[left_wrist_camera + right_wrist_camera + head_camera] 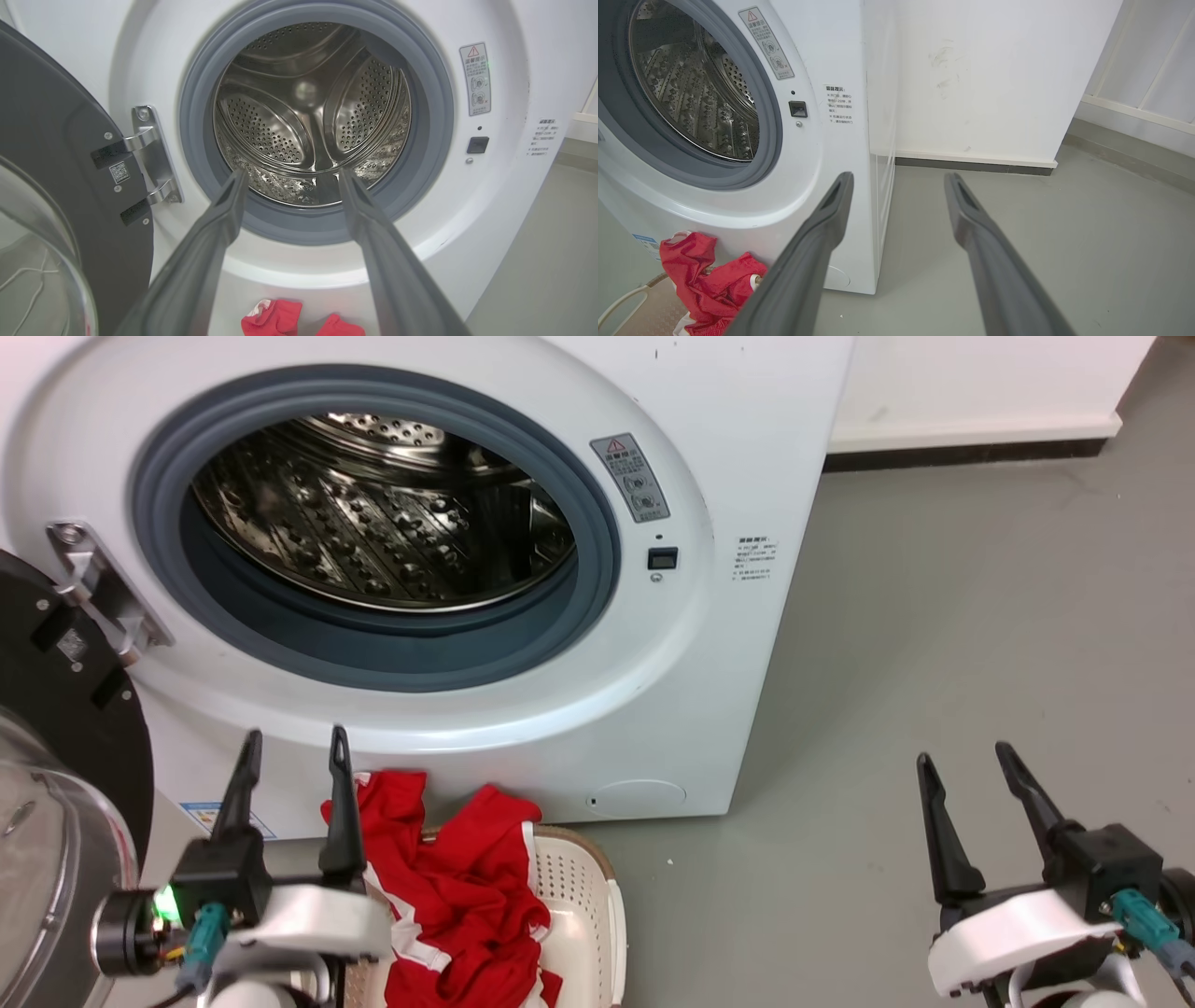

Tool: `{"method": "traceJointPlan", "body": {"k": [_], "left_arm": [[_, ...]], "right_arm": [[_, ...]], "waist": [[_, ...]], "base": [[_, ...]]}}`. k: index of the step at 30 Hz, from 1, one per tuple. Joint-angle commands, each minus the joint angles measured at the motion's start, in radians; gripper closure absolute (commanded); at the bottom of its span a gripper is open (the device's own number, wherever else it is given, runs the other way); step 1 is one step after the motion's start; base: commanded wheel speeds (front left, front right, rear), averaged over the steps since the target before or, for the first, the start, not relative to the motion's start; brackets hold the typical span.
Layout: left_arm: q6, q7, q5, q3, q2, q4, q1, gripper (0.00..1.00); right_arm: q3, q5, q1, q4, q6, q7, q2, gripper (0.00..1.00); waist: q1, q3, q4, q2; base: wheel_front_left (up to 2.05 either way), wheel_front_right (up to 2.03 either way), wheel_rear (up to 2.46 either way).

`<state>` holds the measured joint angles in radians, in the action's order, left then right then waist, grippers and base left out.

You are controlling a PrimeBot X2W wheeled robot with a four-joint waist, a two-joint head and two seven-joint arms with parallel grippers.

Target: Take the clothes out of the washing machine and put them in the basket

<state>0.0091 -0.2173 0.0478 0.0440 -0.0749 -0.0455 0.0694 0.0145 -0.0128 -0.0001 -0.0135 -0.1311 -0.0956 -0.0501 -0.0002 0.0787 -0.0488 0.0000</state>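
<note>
Your left claw [295, 735] and right claw [963, 754] are wide open, empty; clothes [457, 887] in basket [581, 882], 6 o'clock of washing machine [709, 653].

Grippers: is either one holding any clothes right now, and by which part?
Nothing is held. The left gripper and the right gripper are both open and empty; the clothes lie in the basket.

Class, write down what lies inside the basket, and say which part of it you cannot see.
Red clothes with white trim lie heaped in the basket. Its perforated right wall is bare. The clothes cover its bottom, and the left gripper hides its left side.
</note>
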Motion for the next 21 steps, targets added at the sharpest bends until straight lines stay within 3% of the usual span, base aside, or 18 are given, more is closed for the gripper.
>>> {"method": "traceJointPlan", "body": {"k": [1,21], "left_arm": [[0.006,0.011,-0.002,-0.005,0.0,0.018,-0.032,0.0],[-0.004,0.08,0.044,-0.014,-0.011,-0.005,-0.111,0.0]], "right_arm": [[-0.001,0.005,0.022,-0.004,0.001,0.006,0.0,0.0],[-0.01,0.008,0.091,-0.067,0.001,0.034,0.0,0.0]], "waist": [[0.0002,-0.016,0.008,0.0],[0.0002,-0.084,0.006,0.0]], "base": [[0.0,0.0,0.0],[0.0,0.0,0.0]]}}
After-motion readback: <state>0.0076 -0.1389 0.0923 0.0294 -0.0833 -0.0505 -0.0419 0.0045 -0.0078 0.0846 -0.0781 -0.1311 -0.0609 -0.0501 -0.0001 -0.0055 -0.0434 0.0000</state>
